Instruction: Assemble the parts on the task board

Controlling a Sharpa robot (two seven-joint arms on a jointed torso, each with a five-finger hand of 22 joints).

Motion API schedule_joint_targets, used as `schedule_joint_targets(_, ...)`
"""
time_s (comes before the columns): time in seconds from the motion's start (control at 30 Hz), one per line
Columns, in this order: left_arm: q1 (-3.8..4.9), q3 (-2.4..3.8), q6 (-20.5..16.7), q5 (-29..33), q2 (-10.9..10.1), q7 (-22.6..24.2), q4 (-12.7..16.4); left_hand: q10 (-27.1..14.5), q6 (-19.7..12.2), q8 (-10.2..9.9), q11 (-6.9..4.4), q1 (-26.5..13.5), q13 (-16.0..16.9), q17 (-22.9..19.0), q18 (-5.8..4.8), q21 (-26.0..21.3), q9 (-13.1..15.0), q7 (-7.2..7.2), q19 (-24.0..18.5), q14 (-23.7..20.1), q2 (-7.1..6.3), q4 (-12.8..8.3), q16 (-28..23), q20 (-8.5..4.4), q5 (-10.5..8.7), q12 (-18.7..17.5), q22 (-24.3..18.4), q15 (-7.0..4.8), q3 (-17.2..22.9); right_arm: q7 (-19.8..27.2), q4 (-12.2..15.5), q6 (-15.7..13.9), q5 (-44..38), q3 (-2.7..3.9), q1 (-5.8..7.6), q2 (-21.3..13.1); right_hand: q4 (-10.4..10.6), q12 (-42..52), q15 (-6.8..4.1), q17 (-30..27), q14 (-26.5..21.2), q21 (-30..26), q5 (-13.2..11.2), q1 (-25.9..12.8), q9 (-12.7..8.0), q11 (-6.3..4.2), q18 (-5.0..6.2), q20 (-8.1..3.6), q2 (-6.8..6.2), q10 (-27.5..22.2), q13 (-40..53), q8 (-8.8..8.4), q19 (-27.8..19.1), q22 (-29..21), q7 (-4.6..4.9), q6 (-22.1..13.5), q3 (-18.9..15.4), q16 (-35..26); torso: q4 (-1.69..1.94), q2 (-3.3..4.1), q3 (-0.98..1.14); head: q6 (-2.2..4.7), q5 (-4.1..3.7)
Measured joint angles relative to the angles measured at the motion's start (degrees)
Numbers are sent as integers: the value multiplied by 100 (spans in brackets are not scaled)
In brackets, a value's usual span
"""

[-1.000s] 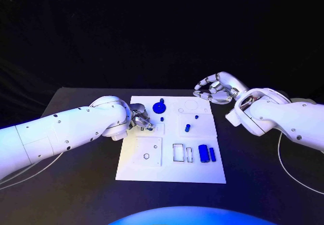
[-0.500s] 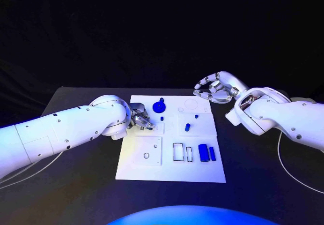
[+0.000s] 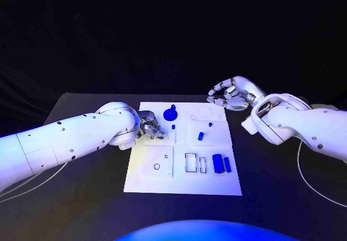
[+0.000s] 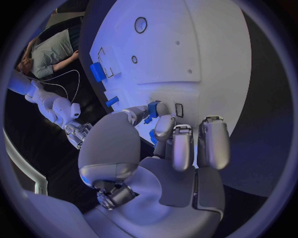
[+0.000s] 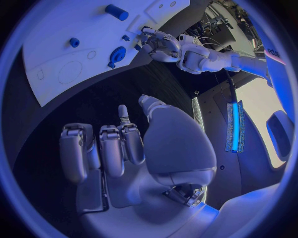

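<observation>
The white task board (image 3: 181,178) lies mid-table. My left hand (image 3: 152,126) hovers low over its left upper part and pinches a small blue part (image 4: 153,109) between thumb and a finger, close beside a small rectangular slot (image 4: 179,110). On the board sit a round blue disc (image 3: 170,115), a blue peg (image 3: 201,135), a tiny blue piece (image 3: 210,124) and two blue blocks (image 3: 217,164). My right hand (image 3: 231,94) hangs above the table just past the board's far right corner, fingers loosely bent and apart from the thumb, holding nothing. The right wrist view shows the disc (image 5: 117,53) and peg (image 5: 116,12).
Near the board's front are a square plate with holes (image 3: 159,161) and two empty rectangular pockets (image 3: 191,162). A faint round recess (image 3: 205,110) marks the far right part. Black table (image 3: 87,191) surrounds the board on all sides.
</observation>
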Motion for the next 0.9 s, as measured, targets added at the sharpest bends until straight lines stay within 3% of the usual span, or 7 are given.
schedule_joint_targets(0.2,3,2,13,22,2,-4,-9,0,8,-33,0,0,4,0,0,0,0,26,0,0,0,57,0,0,0,0,0,0,-57,0,1,-1,0,0,0,-3,0,0,0,-1,0,-19,0,0,0,0,0,0,0,0,0,0,0,-1,0,0,0,0,0,0,0,-5,-4)
schedule_joint_targets(0.6,1,2,9,70,10,-6,-47,0,32,-66,0,-362,17,4,0,0,0,50,0,0,164,127,0,0,0,0,-7,0,-348,1,0,-2,0,0,0,-8,0,0,0,-1,0,-19,0,-24,0,0,0,0,25,0,0,0,0,-1,0,0,0,0,0,0,-3,1,-6)
schedule_joint_targets(0.73,0,1,8,88,8,-6,-48,0,32,-67,0,-495,19,4,0,0,9,50,0,0,65,129,0,0,0,0,-7,0,-553,1,-1,-2,0,0,-1,-9,0,0,0,-2,0,-19,0,-24,0,0,0,0,24,0,-1,0,0,-2,0,0,0,0,0,0,-2,1,-8)
schedule_joint_targets(0.9,-2,1,8,110,2,-6,-42,0,32,-67,0,-536,25,4,0,0,16,49,0,0,36,143,0,0,0,0,-7,0,-666,2,-2,-3,0,0,-2,-8,0,0,0,-2,0,-19,0,-24,0,0,0,0,24,0,4,0,0,-2,0,0,0,0,1,0,-2,2,-10)
